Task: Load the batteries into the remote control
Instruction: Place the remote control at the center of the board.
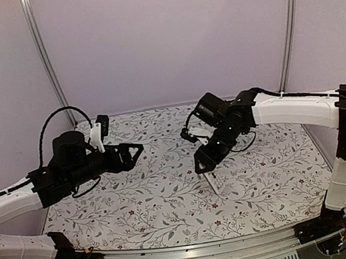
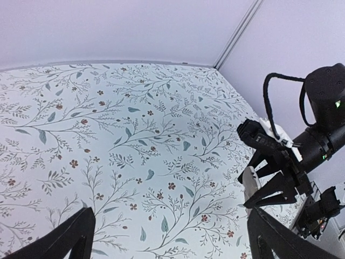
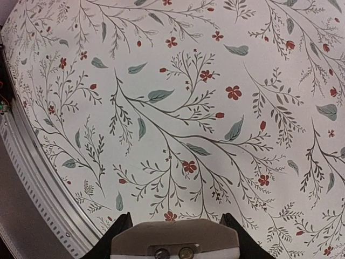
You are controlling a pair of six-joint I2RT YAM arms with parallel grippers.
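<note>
Floral cloth surface [image 1: 138, 203]; right claw [image 1: 204, 162] grips remote control [image 3: 172, 237], tilted, right of centre; left claw [image 2: 170, 226] wide open, empty (well apart). No batteries clearly visible. Best: hold remote steady, recess toward left claw, before inserting.

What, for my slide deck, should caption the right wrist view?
Right gripper clamps the remote control, floral cloth beyond.

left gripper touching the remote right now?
Apart. The top view shows it: the left gripper, jaws open, sits left of centre, with bare patterned cloth between it and the remote control, which is held by the right gripper.
</note>
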